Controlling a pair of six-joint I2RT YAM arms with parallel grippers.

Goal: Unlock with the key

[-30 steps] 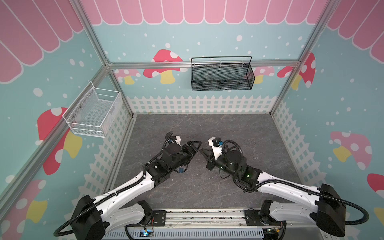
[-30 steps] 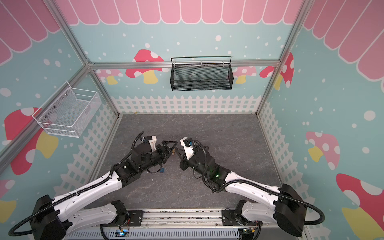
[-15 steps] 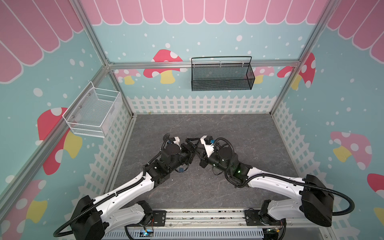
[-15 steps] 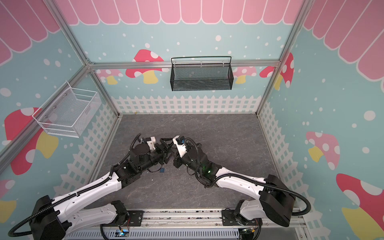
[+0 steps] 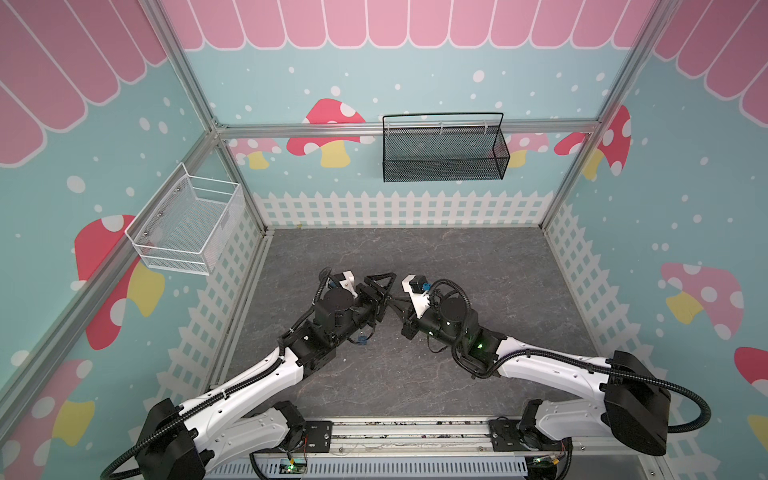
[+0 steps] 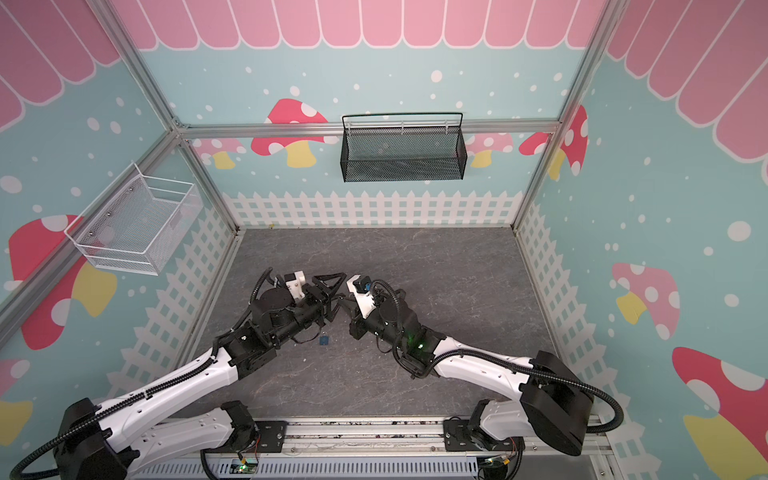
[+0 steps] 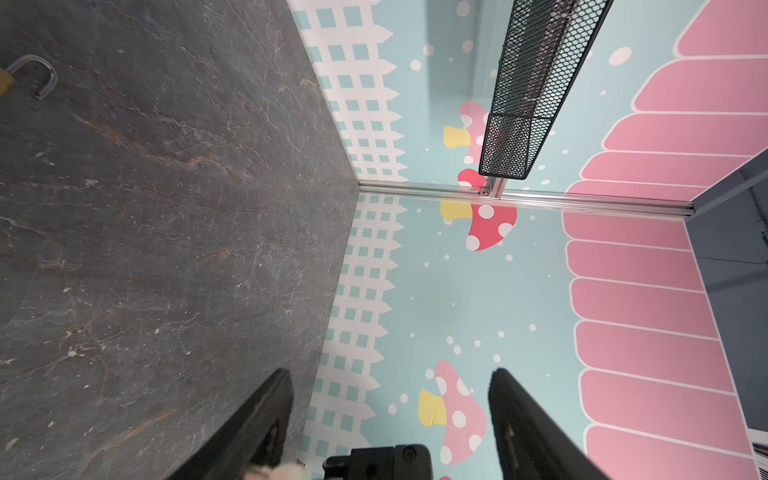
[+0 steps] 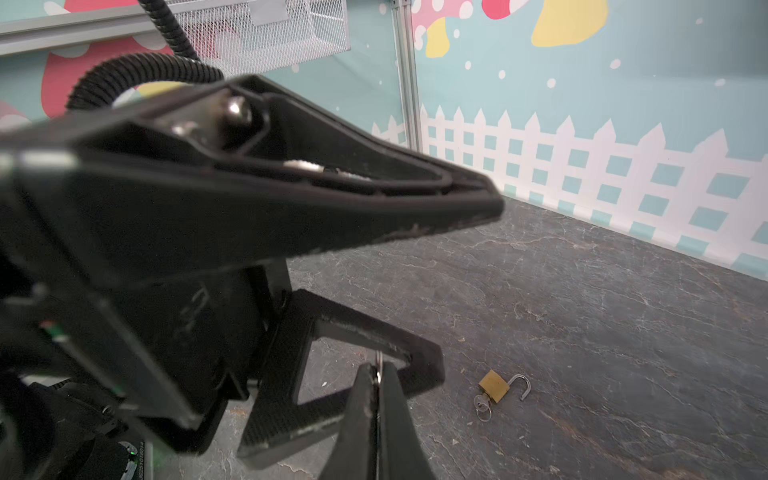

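Padlock point(image 8: 494, 385): one only, already open.

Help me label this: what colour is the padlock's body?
The padlock body is brass-gold; clearest in the right wrist view.

Soft, even light in both top views — barely a shadow on the grey floor point(image 5: 457, 257), walls point(image 5: 83, 137) bowing at the edges. Through my right wrist, my left gripper point(image 8: 465, 286) looms smeared, out of focus — the padlock point(image 8: 494, 385) beyond is crisp.

Lab test booth, aluminium frame point(image 5: 270, 132), mushroom-print walls point(image 5: 415, 62)
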